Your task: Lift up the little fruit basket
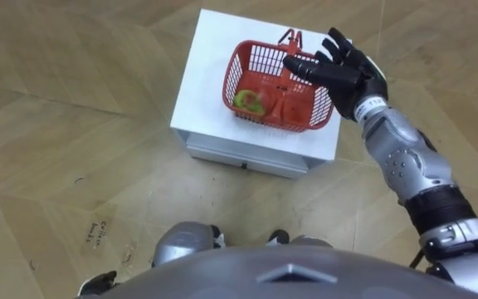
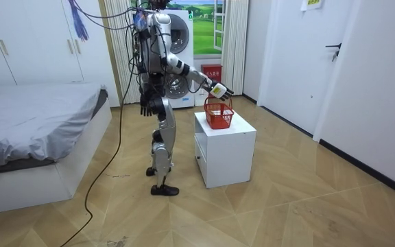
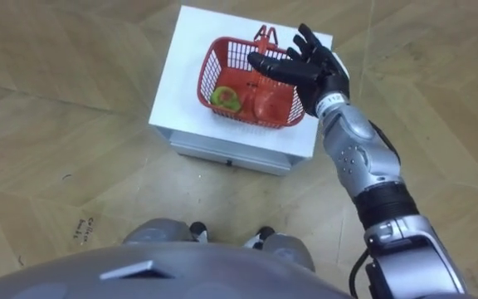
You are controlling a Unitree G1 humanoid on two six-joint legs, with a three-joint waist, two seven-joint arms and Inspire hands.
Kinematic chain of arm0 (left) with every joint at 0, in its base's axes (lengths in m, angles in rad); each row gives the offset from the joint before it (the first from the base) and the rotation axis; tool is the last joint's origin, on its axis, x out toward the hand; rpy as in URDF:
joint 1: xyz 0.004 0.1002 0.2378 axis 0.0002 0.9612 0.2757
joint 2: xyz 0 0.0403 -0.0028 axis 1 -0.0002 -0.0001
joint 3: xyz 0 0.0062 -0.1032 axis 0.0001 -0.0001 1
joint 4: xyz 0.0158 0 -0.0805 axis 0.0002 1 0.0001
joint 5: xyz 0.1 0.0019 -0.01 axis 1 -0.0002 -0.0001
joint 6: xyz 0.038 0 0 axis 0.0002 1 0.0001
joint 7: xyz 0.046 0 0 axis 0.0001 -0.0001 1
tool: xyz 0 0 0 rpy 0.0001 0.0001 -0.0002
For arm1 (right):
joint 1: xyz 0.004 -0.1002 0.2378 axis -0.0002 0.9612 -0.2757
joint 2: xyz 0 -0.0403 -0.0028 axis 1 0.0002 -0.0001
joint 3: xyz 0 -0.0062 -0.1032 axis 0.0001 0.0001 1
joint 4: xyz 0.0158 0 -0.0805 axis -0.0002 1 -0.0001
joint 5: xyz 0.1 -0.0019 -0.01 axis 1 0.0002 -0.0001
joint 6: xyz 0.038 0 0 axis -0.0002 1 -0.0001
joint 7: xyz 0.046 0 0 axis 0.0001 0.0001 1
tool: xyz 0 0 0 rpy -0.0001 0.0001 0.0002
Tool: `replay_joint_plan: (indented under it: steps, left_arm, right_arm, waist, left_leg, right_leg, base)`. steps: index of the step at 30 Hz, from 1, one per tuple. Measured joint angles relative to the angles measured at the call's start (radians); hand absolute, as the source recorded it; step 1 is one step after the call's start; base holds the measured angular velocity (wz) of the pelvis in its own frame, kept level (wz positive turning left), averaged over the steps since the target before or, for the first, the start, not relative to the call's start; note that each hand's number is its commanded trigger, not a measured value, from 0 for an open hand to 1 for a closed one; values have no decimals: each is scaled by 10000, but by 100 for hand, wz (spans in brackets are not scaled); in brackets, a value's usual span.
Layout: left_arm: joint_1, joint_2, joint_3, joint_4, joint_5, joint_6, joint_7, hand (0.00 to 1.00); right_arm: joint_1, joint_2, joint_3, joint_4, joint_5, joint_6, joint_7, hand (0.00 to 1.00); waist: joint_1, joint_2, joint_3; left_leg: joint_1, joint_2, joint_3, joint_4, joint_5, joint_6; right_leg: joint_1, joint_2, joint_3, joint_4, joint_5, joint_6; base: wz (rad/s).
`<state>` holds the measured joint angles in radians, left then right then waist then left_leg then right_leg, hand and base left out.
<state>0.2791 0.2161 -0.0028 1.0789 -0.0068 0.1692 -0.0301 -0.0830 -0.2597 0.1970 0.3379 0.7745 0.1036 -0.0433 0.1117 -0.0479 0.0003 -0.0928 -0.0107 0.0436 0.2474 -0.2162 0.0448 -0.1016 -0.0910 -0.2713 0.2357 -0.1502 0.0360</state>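
**A:** Where's the fruit basket (image 1: 276, 120) sitting?

**B:** On the white cabinet (image 1: 202, 91), just under the right hand (image 1: 343, 71), which is spread open and empty. Looks like light, stiff plastic. I'd hook the handle (image 1: 291, 37) by its fingertips, since the fruit may roll.

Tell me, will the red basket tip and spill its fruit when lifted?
The red plastic mesh basket is probably stiff and light. Its loose round fruit could roll, so it may tilt. Its thin upright handle might swing.

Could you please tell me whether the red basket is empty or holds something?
Not empty: the basket holds a greenish fruit and a reddish one.
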Motion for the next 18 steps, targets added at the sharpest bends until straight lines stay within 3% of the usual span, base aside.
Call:
replay_joint_plan:
  steps: [5,8,12,13,16,18]
  left_arm:
    - [11,-22,0,9,-10,-3,311,0]
    - [-45,-33,7,-8,59,-44,631,0]
    - [-99,-113,10,-240,205,-52,927,0]
    - [-145,-118,17,-248,204,-52,946,0]
    - [-353,-147,19,-253,204,-230,1128,0]
    - [-360,-197,21,-276,187,-472,1259,0]
  right_arm:
    - [498,-4,-392,-132,-458,-62,-151,0]
    - [1016,3,-625,-327,-874,-65,-479,0]
    - [1886,93,-843,-569,-1342,-468,-1167,0]
    - [1984,133,-879,-489,-1564,-499,-1234,0]
    - [2095,309,-1129,410,-2494,-567,-1590,0]
    - [2206,307,-1320,1093,-2872,-807,-1764,0]
  waist:
    - [-315,35,53]
    - [-523,34,44]
    - [-791,82,56]
    - [-817,39,16]
    - [-917,121,35]
    - [-1069,235,-6]
  left_leg:
    - [388,106,130,-220,-8,-12]
    - [559,128,193,-390,-21,-31]
    - [680,144,343,-422,-29,-50]
    - [695,144,344,-429,-29,-51]
    - [868,136,377,-506,-34,-60]
    - [1008,138,485,-635,-34,-60]
  right_leg:
    - [345,103,226,-198,82,15]
    - [428,138,330,-199,82,15]
    - [480,197,401,-268,93,-2]
    - [514,213,446,-311,97,-7]
    - [610,243,540,-336,101,-12]
    - [636,269,727,-336,99,-10]
  base:
    - [-10]
    - [-10]
    - [-8]
    - [-7]
    - [-8]
    - [-15]
